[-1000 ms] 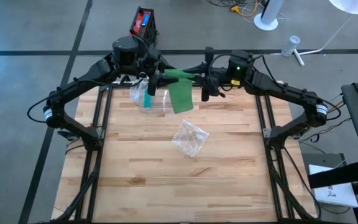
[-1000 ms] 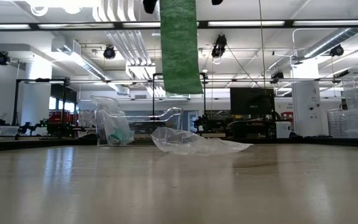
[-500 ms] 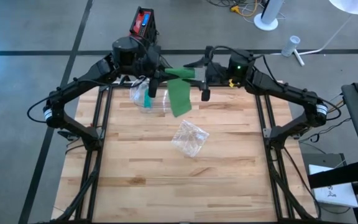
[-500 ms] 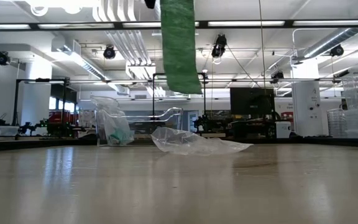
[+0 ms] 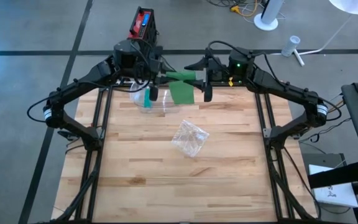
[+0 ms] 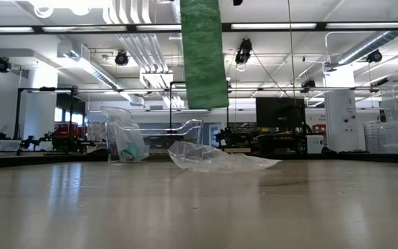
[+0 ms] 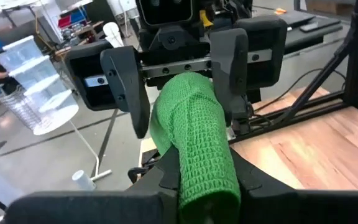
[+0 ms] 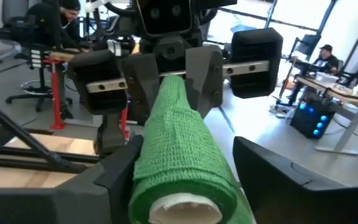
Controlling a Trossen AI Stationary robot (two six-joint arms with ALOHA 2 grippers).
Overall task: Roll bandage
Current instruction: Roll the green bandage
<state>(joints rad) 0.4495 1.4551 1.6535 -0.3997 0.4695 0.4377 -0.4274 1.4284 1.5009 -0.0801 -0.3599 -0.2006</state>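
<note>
A green bandage roll (image 5: 179,76) hangs level above the table's far middle, between my two grippers. Its loose tail (image 6: 204,55) hangs down from it, clear of the table. My left gripper (image 5: 160,79) is shut on the roll's left end. My right gripper (image 5: 201,78) is open. Its fingers stand on either side of the roll's right end, where the pale core (image 8: 179,210) shows, with a clear gap at one finger (image 8: 263,162). My left gripper pinches the roll's left end (image 7: 204,168) between its two fingers (image 8: 201,68). The fingers come level from the table's left and lie along the roll. The roll is lifted clear and level, and its tail hangs slack below.
A clear plastic container (image 5: 145,99) holding something teal stands on the wooden table (image 5: 179,186) under the left gripper. A crumpled clear plastic bag (image 5: 190,137) lies near the table's middle. A red and black device (image 5: 143,23) sits beyond the far edge.
The roll has passed from one gripper to the other. My left gripper has shut on its left end and my right gripper has opened and let go. Both wrists have rolled about their own line. The roll stays in place with its tail hanging.
</note>
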